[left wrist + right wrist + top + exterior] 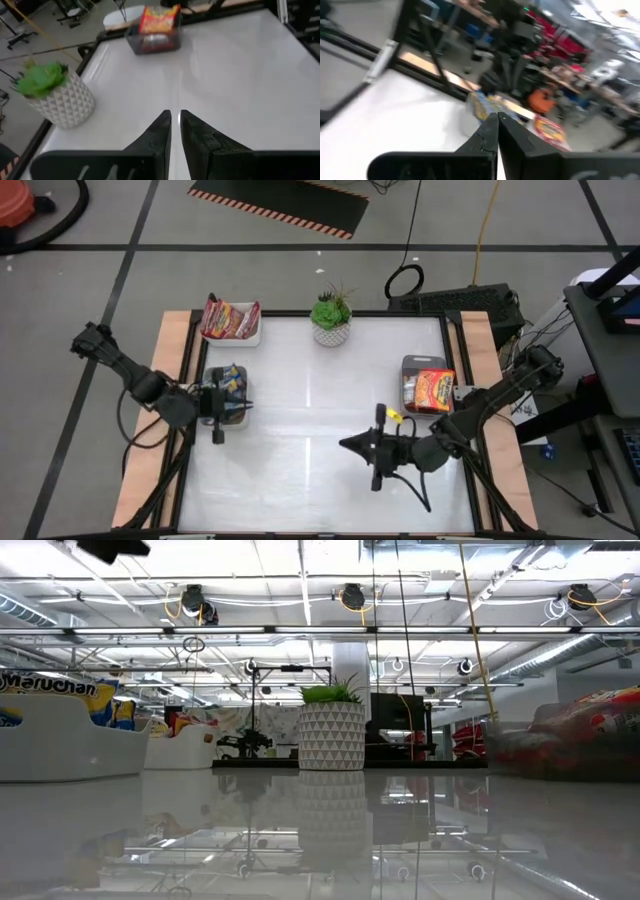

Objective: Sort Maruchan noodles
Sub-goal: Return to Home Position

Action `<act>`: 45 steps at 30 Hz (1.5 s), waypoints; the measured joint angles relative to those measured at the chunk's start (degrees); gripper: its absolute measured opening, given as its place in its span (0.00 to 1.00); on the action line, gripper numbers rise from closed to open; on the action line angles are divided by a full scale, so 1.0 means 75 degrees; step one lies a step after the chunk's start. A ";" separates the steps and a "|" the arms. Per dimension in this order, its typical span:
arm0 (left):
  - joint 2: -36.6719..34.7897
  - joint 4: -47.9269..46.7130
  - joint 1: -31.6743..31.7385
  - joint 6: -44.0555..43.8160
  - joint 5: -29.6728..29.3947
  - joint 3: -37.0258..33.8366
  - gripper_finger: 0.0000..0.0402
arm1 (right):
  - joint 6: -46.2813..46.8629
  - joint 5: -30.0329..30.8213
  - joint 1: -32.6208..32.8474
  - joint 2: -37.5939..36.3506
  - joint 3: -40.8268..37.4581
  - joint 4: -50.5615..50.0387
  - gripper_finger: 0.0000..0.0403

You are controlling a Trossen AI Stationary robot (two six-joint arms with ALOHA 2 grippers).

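- Sorted by colour: blue packs (231, 383) sit in the left bin (209, 377). Red packs (230, 320) lie in the white tray (252, 335) at the far left corner. An orange pack (432, 390) tops the right bin (415, 363).
- No pack shows on the open table (310, 480); a plant (331, 315) stands at its far edge, between tray and right bin.
- The left claw (238, 408) hangs above the inner edge of the left bin, pointing across the table. Its fingers are drawn nearly together with nothing between them.
- The right claw (347, 444) hovers over the near middle of the table, well apart from the right bin. It is clenched and empty.
- Sorting looks finished, with both arms apparently heading to rest.
- Handling, as a judgement: each pack is light, flat and wrapped in crinkly film that is likely to be slippery. The dry noodle block inside is stiff but brittle.
- The best hold is probably a gentle pinch across a free edge or corner, catching block and film together. A hard squeeze could crack the noodles, and a grip on the loose seam alone could slide off.
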 joint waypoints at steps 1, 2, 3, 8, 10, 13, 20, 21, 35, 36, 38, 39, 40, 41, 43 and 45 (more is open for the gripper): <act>-0.0034 -0.0007 -0.0030 -0.0087 0.0002 -0.0126 0.12 | 0.0060 -0.0294 -0.0068 0.0004 0.0000 -0.0023 0.00; -0.0083 -0.0026 -0.0046 -0.0203 0.0002 -0.0245 0.12 | 0.0136 -0.0655 -0.0149 0.0006 0.0000 -0.0028 0.00; -0.0139 -0.0035 -0.0064 -0.0308 0.0003 -0.0356 0.12 | 0.0214 -0.1006 -0.0236 0.0003 0.0000 -0.0040 0.00; -0.0429 -0.0020 -0.0093 -0.0519 0.0001 -0.0563 0.12 | 0.0317 -0.2362 -0.0700 0.0003 -0.0216 0.0073 0.00; -0.0550 -0.0026 -0.0094 -0.0523 0.0002 -0.0589 0.12 | 0.0292 -0.2692 -0.0888 0.0003 -0.0368 0.0074 0.00; -0.0724 -0.0024 -0.0159 -0.0556 0.0000 -0.0590 0.12 | 0.0297 -0.2947 -0.1227 0.0003 -0.0668 0.0087 0.00; -0.1231 0.0660 -0.0614 -0.0327 0.0000 -0.1186 0.12 | 0.0292 -0.3696 -0.1971 -0.0347 -0.1697 0.0799 0.00; -0.1331 0.0926 -0.0654 -0.0241 0.0004 -0.1380 0.12 | 0.0321 -0.3875 -0.2069 -0.0488 -0.1897 0.0897 0.00; -0.2911 0.1428 -0.0772 -0.0081 0.0149 -0.2797 0.12 | 0.0667 -0.4185 -0.2496 -0.2382 -0.4234 0.2511 0.00; -0.3044 0.1428 -0.0772 -0.0057 0.0254 -0.2847 0.12 | 0.0667 -0.4180 -0.2520 -0.2459 -0.4380 0.2684 0.00; -0.3315 0.1432 -0.0772 0.0022 0.0427 -0.2943 0.12 | 0.0700 -0.4184 -0.2550 -0.2651 -0.4704 0.2882 0.00; -0.3423 0.1436 -0.0772 0.0041 0.0452 -0.2986 0.12 | 0.0735 -0.4186 -0.2579 -0.2730 -0.4820 0.2947 0.00; -0.3548 0.1387 -0.0772 0.0066 0.0463 -0.3028 0.12 | 0.0786 -0.4181 -0.2607 -0.2797 -0.4923 0.3029 0.00; -0.3657 0.1332 -0.0772 0.0099 0.0465 -0.3063 0.12 | 0.0836 -0.4181 -0.2646 -0.2875 -0.5033 0.3070 0.00; -0.3845 0.1329 -0.0772 0.0164 0.0466 -0.3098 0.12 | 0.0909 -0.4184 -0.2704 -0.3012 -0.5226 0.3091 0.00; -0.3986 0.1295 -0.0772 0.0262 0.0586 -0.3120 0.12 | 0.1006 -0.4181 -0.2768 -0.3130 -0.5407 0.3121 0.00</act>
